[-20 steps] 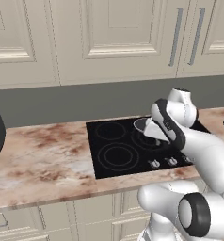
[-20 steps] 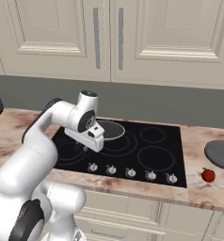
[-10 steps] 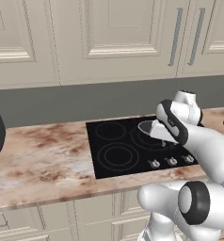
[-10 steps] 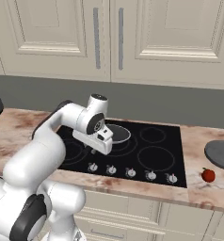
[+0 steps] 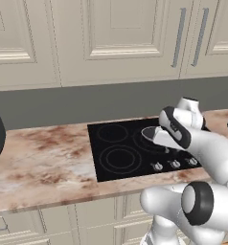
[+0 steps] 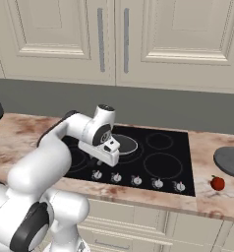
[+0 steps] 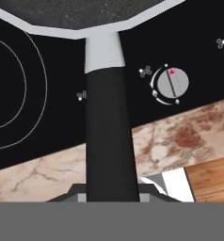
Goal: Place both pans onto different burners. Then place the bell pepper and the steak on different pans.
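dark pan [image 6: 123,144] carried rightward over cooktop [image 6: 163,165], tool [image 7: 109,195] clamped on handle [image 7: 109,146]

Two pans, one shallow dark pan [image 6: 125,144] and one deeper grey pan [image 6: 230,161]; one red bell pepper [image 6: 217,183]; one black cooktop [image 6: 178,147] with five silver knobs [image 6: 136,180]; one marble desk [image 6: 20,133].

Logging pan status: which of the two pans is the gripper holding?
The dark pan with the long black handle, over the cooktop; the grey pan sits on the counter.
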Available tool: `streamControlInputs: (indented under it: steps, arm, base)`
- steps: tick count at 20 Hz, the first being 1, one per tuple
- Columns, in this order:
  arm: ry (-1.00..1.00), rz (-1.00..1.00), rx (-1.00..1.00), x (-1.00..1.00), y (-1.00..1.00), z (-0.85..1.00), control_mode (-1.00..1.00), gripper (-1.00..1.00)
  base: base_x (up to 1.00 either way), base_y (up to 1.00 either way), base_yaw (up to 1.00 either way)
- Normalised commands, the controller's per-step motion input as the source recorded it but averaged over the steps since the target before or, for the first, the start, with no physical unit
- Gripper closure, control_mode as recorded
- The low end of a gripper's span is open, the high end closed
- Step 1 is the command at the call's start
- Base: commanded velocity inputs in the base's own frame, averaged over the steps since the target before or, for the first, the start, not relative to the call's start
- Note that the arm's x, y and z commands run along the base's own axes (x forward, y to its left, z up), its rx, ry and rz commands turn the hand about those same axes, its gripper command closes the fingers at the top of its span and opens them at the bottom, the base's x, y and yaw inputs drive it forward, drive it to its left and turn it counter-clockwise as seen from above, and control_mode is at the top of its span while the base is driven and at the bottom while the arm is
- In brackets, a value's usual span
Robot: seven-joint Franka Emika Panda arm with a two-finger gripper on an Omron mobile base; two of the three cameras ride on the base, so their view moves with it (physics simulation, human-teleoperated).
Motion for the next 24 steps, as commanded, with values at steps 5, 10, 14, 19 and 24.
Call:
streamControlInputs:
  steps: [5,10,14,19,24]
  arm:
    - [0.0,0.0,0.0,0.0,0.0,-0.21,-1.0,1.0]
    - [0.0,0.0,0.0,0.03,0.0,-0.21,-1.0,1.0]
    - [0.0,0.0,0.0,0.09,0.0,-0.18,-1.0,1.0]
    - [0.0,0.0,0.0,0.2,0.0,-0.08,-1.0,1.0]
    - [0.0,0.0,0.0,0.3,0.0,0.0,-1.0,1.0]
  base:
    - [0.0,0.0,0.0]
    - [0.0,0.0,0.0]
    - [0.0,0.0,0.0]
    - [0.0,0.0,0.0]
    - [0.0,0.0,0.0]
